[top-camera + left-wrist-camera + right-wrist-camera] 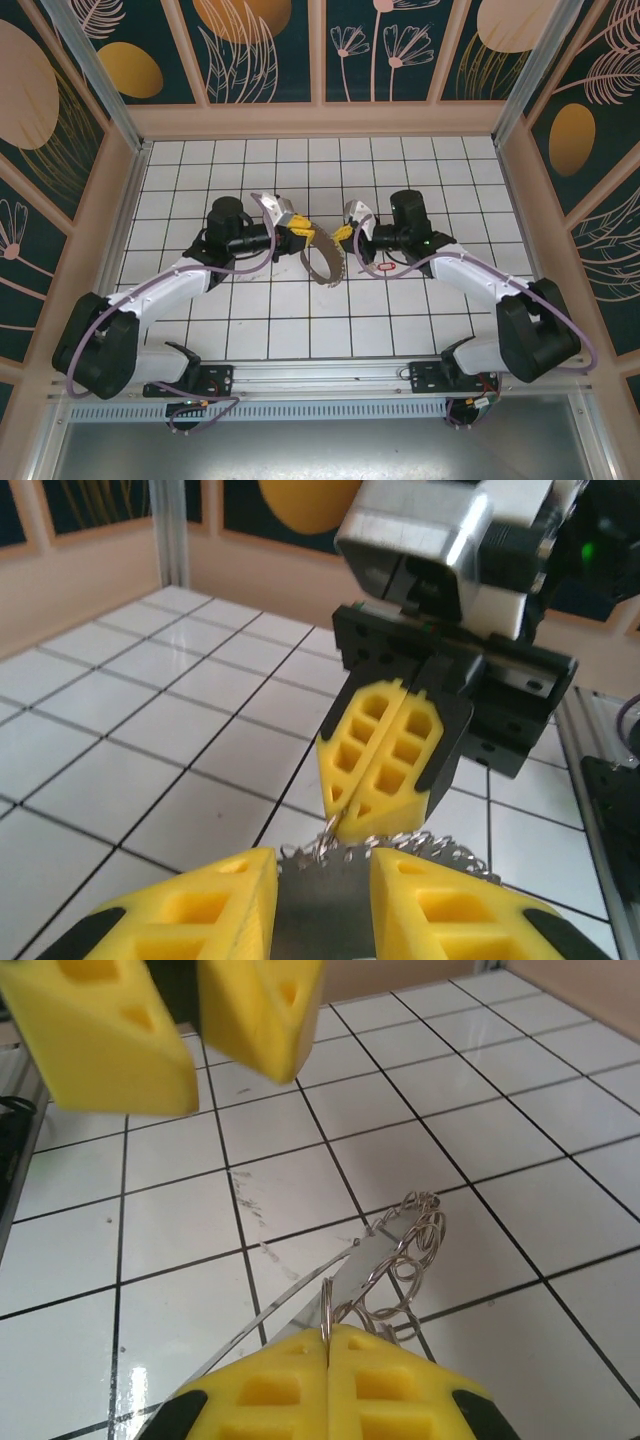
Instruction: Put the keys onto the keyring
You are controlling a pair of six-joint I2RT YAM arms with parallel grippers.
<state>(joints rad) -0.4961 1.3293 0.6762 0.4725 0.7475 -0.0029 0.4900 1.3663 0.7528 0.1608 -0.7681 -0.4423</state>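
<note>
Top view: two robot arms meet over one keyring (pixel 325 263), a pale metal band held in the air above the middle of a white-tiled table (pixel 300 330). Its lower rim carries a fringe of small wire loops, too many and too fine to count. The left gripper (pixel 297 236) sits just left of the keyring and the right gripper (pixel 347 232) just right of it. One small red oval, apparently the red key (pixel 385 268), lies on the tiles to the right of the keyring. Teal wall panels (pixel 400 50) with orange and peach flowers enclose the table.

Left wrist view: the left gripper (pixel 322 860) stands partly open, and the keyring (pixel 325 920) shows in the gap between its two yellow fingers. Just beyond the keyring, the right gripper (pixel 372 825) is clamped tight on a small wire loop at its edge.

Right wrist view: the right gripper (pixel 328 1335) pinches that loop of the keyring (pixel 400 1260). The left gripper (pixel 215 1080) hangs above the keyring, fingers apart.
</note>
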